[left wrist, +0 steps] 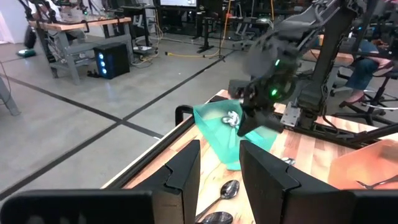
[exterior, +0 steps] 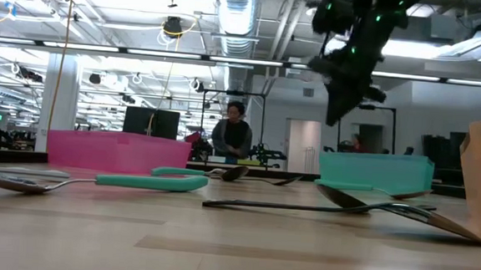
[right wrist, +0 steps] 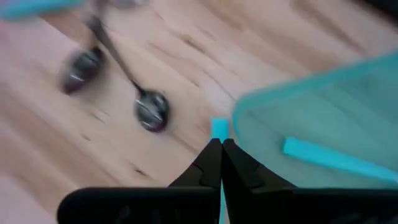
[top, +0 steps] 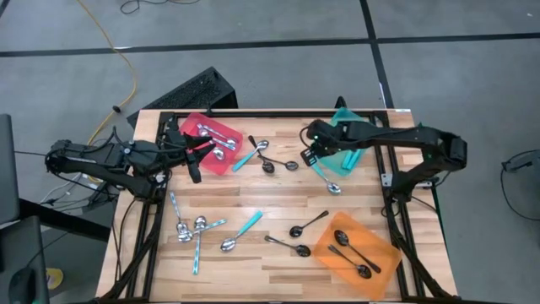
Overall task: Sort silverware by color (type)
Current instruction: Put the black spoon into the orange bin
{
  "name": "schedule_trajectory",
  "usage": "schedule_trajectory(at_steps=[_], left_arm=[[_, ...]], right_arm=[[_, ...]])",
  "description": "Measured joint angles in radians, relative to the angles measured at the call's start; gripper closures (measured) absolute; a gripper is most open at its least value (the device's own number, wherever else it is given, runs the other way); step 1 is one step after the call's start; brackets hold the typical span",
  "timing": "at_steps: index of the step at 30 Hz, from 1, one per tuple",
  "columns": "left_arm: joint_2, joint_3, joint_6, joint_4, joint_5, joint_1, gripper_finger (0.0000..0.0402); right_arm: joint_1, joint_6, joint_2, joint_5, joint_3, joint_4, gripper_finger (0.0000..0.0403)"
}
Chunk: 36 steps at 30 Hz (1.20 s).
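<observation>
wood counter [top: 278,203]: right gripper [right wrist: 221,148] fingers nearly shut above teal-handled spoon [right wrist: 217,129] beside teal tray [top: 344,157]; left gripper [left wrist: 219,163] fingers released over red tray [top: 192,127].

Wooden table [top: 278,203] on a grey concrete floor [top: 439,21]. Three translucent trays on it: red tray [top: 196,127] at the far left, teal tray [top: 348,156] at the far right, orange tray [top: 384,257] at the near right corner. Yellow cable [top: 110,38] snakes over the floor beyond the table. Low view — a person [exterior: 232,139] stands in the room behind, by a dark monitor [exterior: 151,121].
</observation>
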Motion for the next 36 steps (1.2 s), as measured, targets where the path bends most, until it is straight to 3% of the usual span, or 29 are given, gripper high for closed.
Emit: schedule_trajectory(at_steps=[6, 12, 16, 21, 26, 30, 36], left_arm=[[0.006, 0.0, -0.01, -0.018, 0.0, 0.0, 0.0301], [0.04, 0.0, -0.055, -0.064, 0.0, 0.0, 0.0301], [0.069, -0.001, -0.103, -0.077, 0.0, 0.0, 0.0301], [0.096, -0.001, -0.135, -0.107, 0.013, 0.0, 0.0301], [0.101, -0.001, -0.162, -0.109, 0.082, 0.0, 0.0301], [0.098, -0.001, -0.167, -0.111, 0.151, -0.001, 0.0301], [0.098, -0.001, -0.199, -0.117, 0.164, 0.0, 0.0301]], right_arm=[[0.078, -0.087, -0.075, -0.06, 0.0, 0.183, 0.0374], [0.166, -0.193, -0.029, -0.023, 0.0, 0.27, 0.0352], [0.214, -0.276, 0.034, -0.001, 0.0, 0.307, 0.0311], [0.27, -0.45, 0.124, 0.001, 0.0, 0.389, 0.0223], [0.301, -0.62, 0.209, 0.102, 0.019, 0.436, 0.0148], [0.304, -0.743, 0.282, 0.104, 0.072, 0.433, 0.0134], [0.3, -0.91, 0.397, 0.162, 0.183, 0.392, 0.0133]])
